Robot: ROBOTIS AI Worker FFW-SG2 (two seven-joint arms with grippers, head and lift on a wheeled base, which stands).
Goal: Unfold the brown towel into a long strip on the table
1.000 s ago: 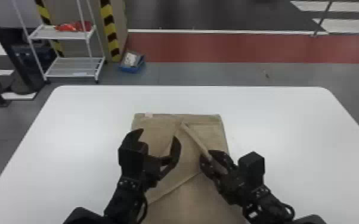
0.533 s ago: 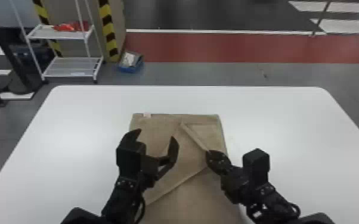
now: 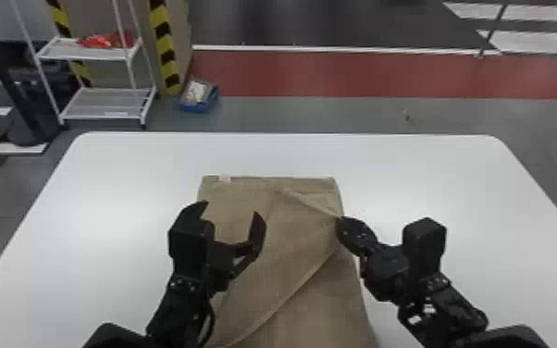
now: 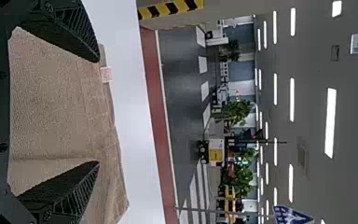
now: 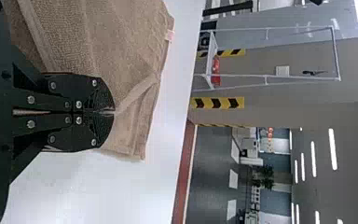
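Note:
The brown towel (image 3: 291, 259) lies on the white table, its near part running out of the head view at the bottom, with a diagonal fold across it and a small pale tag at the far left corner. Over its left part my left gripper (image 3: 231, 215) stands open; in its wrist view the left gripper (image 4: 98, 112) has bare space between its fingers, with the towel (image 4: 56, 102) beyond. At the towel's right edge my right gripper (image 3: 341, 222) is closed on a raised fold; from its wrist the right gripper (image 5: 113, 112) pinches the brown cloth (image 5: 116, 60).
The white table (image 3: 476, 194) extends on both sides of the towel and beyond its far edge. Past the table, a white shelf rack (image 3: 106, 104) and a blue box (image 3: 199, 97) stand on the floor at the left.
The right gripper has moved to the right, drawing the pinched fold toward the towel's right edge. The left gripper has shifted only slightly and stays open.

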